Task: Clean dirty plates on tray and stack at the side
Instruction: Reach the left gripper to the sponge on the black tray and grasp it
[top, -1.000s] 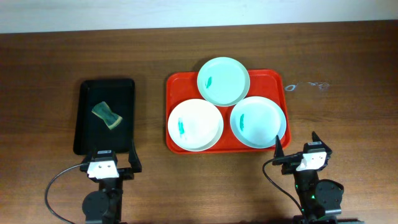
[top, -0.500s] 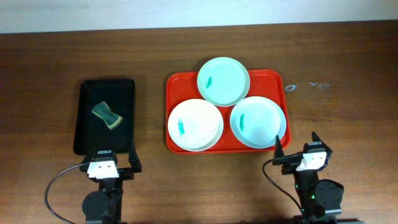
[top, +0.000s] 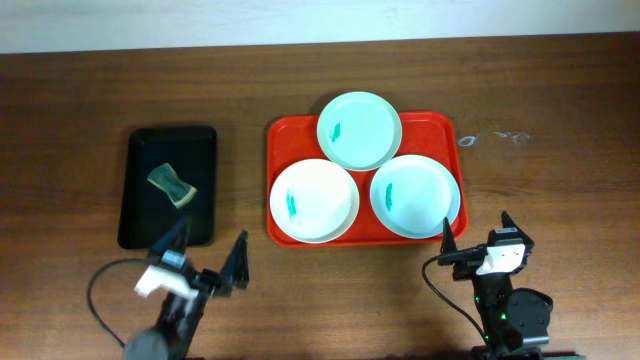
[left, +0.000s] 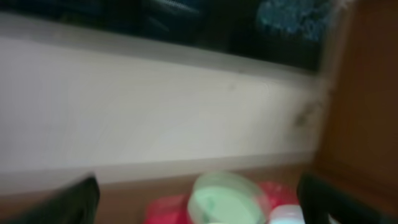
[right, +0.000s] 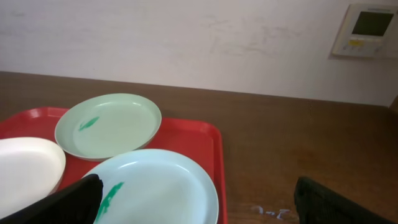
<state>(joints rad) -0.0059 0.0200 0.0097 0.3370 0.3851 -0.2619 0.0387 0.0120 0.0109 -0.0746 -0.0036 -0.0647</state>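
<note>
Three plates (top: 359, 130) on red tray (top: 283, 135), sponge (top: 172, 186) on black tray (top: 140, 222)

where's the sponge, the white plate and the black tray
sponge (top: 172, 186), overhead view, middle of its top face
white plate (top: 318, 198), overhead view, the centre of its inside
black tray (top: 192, 150), overhead view, bare floor up and right of the sponge in the picture

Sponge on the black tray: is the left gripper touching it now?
Apart. The overhead view shows a strip of bare black tray between the sponge and the open left gripper.
</note>
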